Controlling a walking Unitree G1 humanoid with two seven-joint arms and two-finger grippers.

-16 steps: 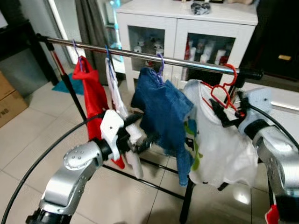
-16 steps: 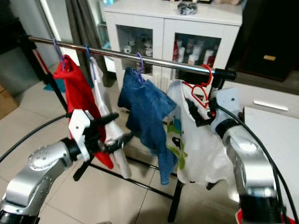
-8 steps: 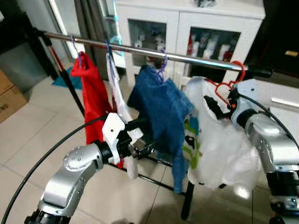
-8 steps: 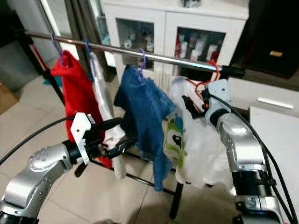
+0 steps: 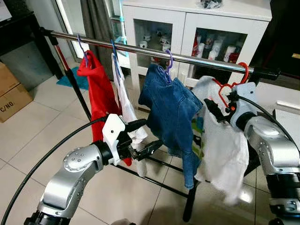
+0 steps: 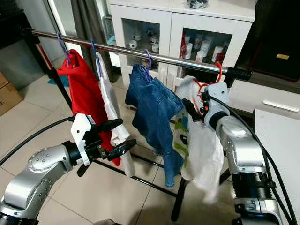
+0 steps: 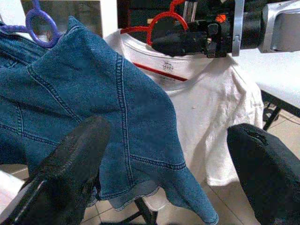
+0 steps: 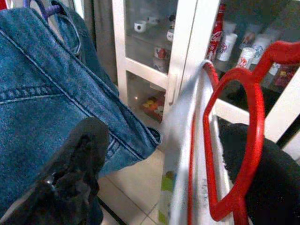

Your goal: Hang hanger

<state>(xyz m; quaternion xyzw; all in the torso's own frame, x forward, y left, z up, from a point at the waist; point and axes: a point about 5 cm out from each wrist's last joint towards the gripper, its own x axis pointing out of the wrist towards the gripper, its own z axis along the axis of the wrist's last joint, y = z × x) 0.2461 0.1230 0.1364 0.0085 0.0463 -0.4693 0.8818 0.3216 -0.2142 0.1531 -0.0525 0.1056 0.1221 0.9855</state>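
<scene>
A red hanger point(image 5: 224, 89) carrying a white T-shirt point(image 5: 225, 145) has its hook over the right end of the metal rail point(image 5: 140, 49). My right gripper point(image 5: 215, 110) is at the hanger's neck. In the right wrist view its fingers point(image 8: 79, 164) stand wide apart, open, with the red hanger point(image 8: 255, 117) close beside one of them. My left gripper point(image 5: 146, 137) is open and holds nothing, low in front of the blue jeans point(image 5: 173, 112) that hang mid-rail.
A red garment point(image 5: 101, 101) and a white one point(image 5: 124, 103) hang at the rail's left. A white glass-door cabinet point(image 5: 197, 18) stands behind. A cardboard box point(image 5: 11, 93) sits on the tiled floor at far left, and a white surface point(image 6: 281, 140) is at right.
The view has shifted a little. The white T-shirt, spread out wide a second ago, now hangs narrower and swings. Both arms stay about where they were.
</scene>
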